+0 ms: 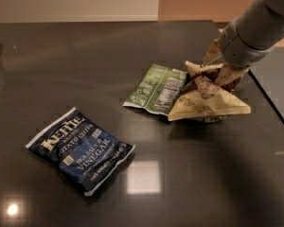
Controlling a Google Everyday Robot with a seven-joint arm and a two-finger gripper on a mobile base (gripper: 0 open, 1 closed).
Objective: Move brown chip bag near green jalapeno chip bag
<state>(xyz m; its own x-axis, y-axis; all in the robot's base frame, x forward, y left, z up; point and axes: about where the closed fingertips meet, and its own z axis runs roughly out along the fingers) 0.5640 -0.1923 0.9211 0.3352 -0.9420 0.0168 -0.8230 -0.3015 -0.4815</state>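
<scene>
Take the green jalapeno chip bag (156,88) as your marker; it lies flat on the dark table (61,56) with its white label panel facing up. Just to its right you have the brown chip bag (208,107), touching it and lapping a little over its right edge; the brown bag's cream-yellow lower part rests on the table, while its darker upper part is crumpled and pushed up. The gripper (217,77) sits right on that crumpled upper part, to the right of the green bag and slightly farther back; you cannot tell whether it is clamped on the brown bag or merely resting against it (the wrinkled foil hides the contact). The grey arm (255,32) runs up and away from the gripper toward the upper right, well clear of the green bag. Down to the left of the green bag, well apart from it, a dark blue Kettle vinegar bag (80,148) lies flat, front side up.
</scene>
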